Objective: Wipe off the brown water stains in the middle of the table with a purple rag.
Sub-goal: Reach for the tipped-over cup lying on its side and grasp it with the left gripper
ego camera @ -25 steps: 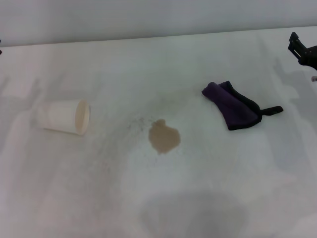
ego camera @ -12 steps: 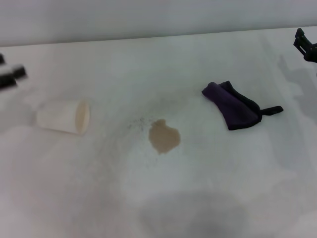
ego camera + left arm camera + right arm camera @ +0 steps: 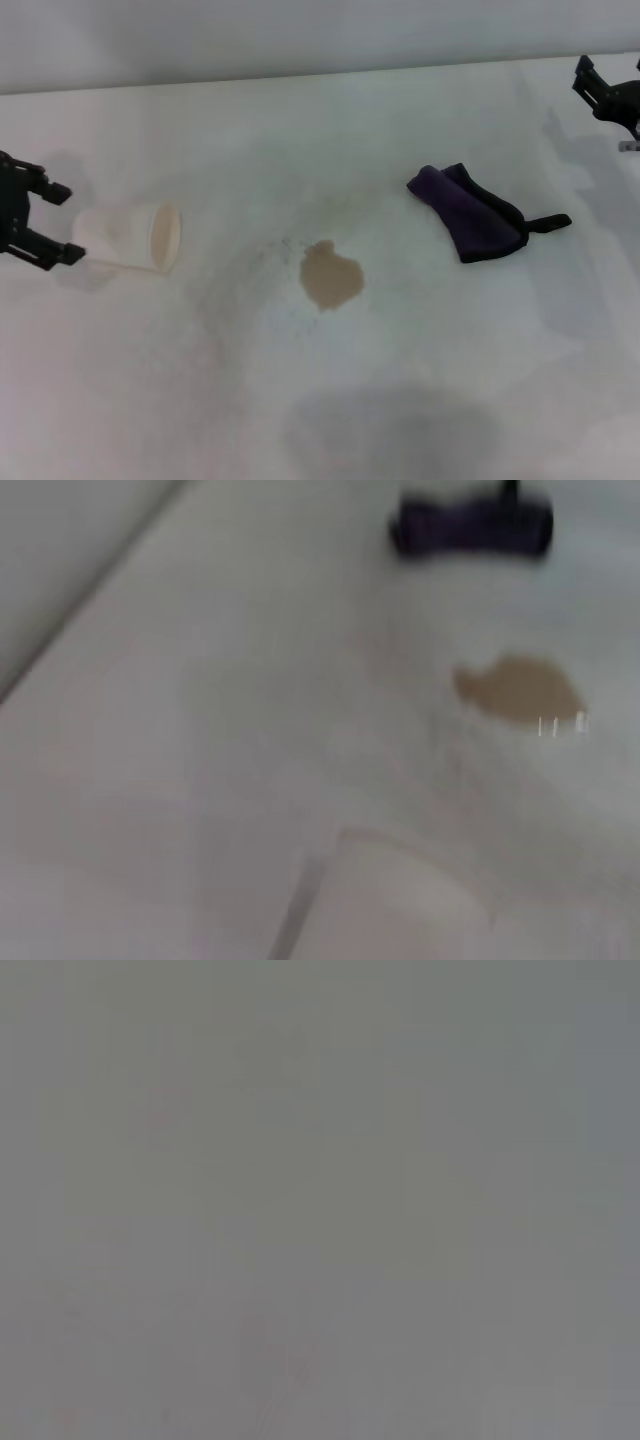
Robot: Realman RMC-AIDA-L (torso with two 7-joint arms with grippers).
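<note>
Table (image 3: 330, 120): broad white top, filling the head view.

Brown water stains (image 3: 331, 275): one tan blotch at mid-table with faint specks on its far-left side; the left wrist view shows the same blotch (image 3: 520, 688).

Purple rag (image 3: 470, 212): crumpled, black-edged, loop tab pointing right; lies right of and slightly beyond the stain, apart from it, held by nothing. In the left wrist view it appears as a dark strip (image 3: 470, 525) past the stain.

Paper cup (image 3: 130, 236): white, on its side at the left, mouth facing right. The left wrist view shows only a blurred pale edge of it (image 3: 400, 900).

Left gripper (image 3: 58, 223): at the left edge, fingers spread apart, tips either side of the cup's base.

Right gripper (image 3: 600, 90): far right corner, well clear of the rag; fingers open.

Right wrist view: uniform grey, nothing distinguishable.
</note>
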